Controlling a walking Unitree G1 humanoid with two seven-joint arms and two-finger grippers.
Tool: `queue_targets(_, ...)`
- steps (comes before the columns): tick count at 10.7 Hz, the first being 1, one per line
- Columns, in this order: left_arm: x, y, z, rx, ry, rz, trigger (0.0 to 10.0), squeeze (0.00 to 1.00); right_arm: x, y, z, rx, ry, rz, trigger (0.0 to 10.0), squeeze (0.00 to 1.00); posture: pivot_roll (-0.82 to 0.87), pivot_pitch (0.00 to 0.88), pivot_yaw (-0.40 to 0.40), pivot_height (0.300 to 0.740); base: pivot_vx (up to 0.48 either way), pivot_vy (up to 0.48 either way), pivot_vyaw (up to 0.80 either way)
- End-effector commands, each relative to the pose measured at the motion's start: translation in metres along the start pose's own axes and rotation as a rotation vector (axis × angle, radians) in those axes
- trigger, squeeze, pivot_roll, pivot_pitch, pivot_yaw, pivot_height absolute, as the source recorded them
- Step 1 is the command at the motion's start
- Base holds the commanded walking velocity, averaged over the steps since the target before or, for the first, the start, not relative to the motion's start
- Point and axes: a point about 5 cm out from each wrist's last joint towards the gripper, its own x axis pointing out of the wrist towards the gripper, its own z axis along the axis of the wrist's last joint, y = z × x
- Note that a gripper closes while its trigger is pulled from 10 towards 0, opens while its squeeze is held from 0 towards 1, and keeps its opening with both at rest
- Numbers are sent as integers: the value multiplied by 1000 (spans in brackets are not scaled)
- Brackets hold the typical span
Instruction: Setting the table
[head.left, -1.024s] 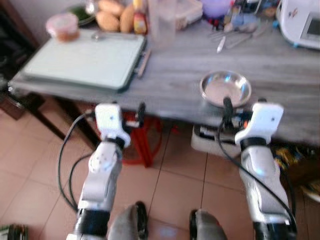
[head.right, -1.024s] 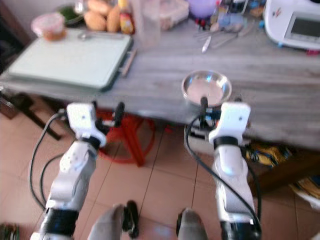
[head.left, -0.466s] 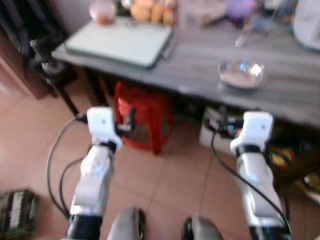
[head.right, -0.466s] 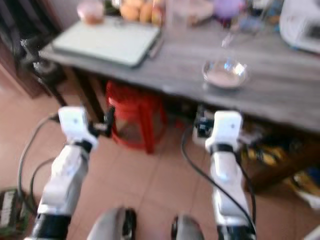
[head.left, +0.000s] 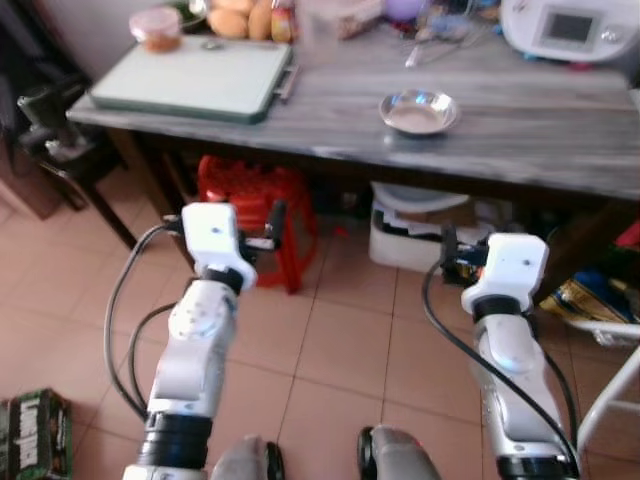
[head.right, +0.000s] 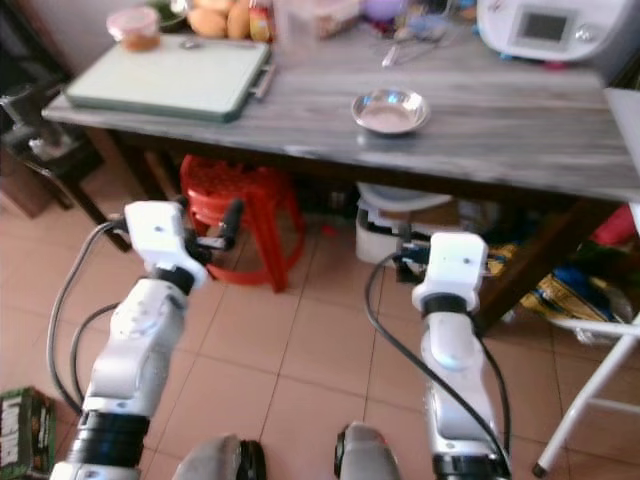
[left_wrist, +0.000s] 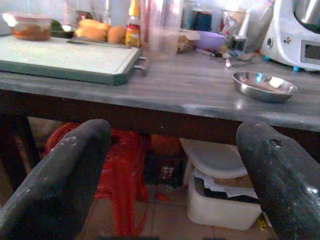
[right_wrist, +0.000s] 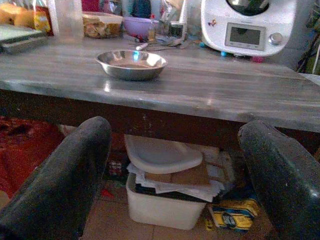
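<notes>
You're looking at a long grey worktop that runs across the far side of the tiled floor, and you stand a step short of its near edge. On its left end lies the pale green tray, flat, with a small lidded tub and some orange fruit behind it. At the right end sits the white kitchen machine with its little screen. Under the worktop you've got a red plastic stool and, beside it, a white bin stuffed with papers.

Your bowl, the steel bowl, sits upright on the worktop between tray and machine, near the front edge, nothing touching it.

Both arms are raised in front of you over the floor, just above worktop height. Your left claw is spread wide and holds nothing. Your right claw is spread just as wide, also empty, with the steel bowl in its wrist view straight ahead.
</notes>
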Motion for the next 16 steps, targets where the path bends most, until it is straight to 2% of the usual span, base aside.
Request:
queue_targets(1, -4, -10, 1, -4, -2, -59, 10000, 0, 2, 4, 10, 23, -31, 10, 10000, 0, -43, 141, 65, 740, 0, 0, 0)
queue_targets(3, -6, -13, 2, -1, -9, -89, 10000, 0, 6, 7, 16, 20, -56, 40, 10000, 0, -35, 151, 66, 740, 0, 0, 0)
queue_targets(5, -5, -11, 1, -15, -11, -87, 10000, 0, 7, 7, 12, 42, -36, 27, 10000, 0, -27, 143, 50, 740, 0, 0, -800)
queue_targets(7, 0, -22, 4, -34, -26, -120, 10000, 0, 9, 5, 11, 53, -24, 31, 10000, 0, -31, 143, 26, 740, 0, 0, -672)
queue_targets(10, -6, -23, -4, -58, 1, -128, 10000, 0, 6, 4, 9, 53, -14, 52, 10000, 0, -45, 146, 27, 740, 0, -284, -233)
queue_targets(13, -4, -24, -7, -85, 12, -116, 10000, 0, 5, 6, 11, 65, -15, 57, 10000, 0, -57, 154, 27, 740, 0, -368, -627)
queue_targets(16, -5, -28, -6, -81, 5, -122, 10000, 0, 6, 6, 12, 66, -22, 62, 10000, 0, -47, 149, 23, 740, 0, -353, 0)
